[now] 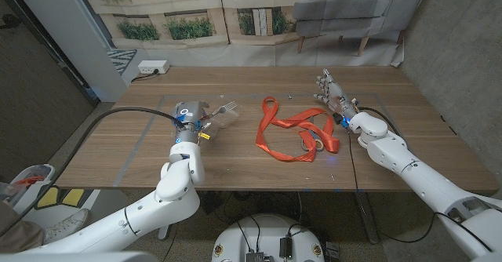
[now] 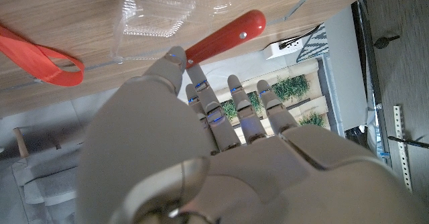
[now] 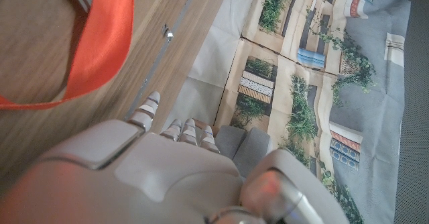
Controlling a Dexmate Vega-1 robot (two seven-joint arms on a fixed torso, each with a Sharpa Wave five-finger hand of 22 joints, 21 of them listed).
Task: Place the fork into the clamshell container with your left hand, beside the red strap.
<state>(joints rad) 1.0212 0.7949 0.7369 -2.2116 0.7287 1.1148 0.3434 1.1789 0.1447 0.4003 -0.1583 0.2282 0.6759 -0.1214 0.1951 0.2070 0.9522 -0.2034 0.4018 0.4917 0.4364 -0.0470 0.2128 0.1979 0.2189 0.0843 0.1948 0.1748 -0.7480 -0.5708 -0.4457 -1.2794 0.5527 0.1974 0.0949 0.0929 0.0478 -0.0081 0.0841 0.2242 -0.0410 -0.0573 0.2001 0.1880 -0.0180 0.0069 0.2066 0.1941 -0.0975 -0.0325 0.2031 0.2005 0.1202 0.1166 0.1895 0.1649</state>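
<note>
Fork (image 1: 226, 107) pinched by its red handle in my left hand (image 1: 190, 118), tines pointing away over the clamshell container (image 1: 225, 119), red strap (image 1: 294, 134) to its right.

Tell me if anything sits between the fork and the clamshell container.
Nothing visible does. The left hand grips the fork by its red handle, and its tines are already at the clear clamshell container, with the red strap lying apart on the table.
</note>
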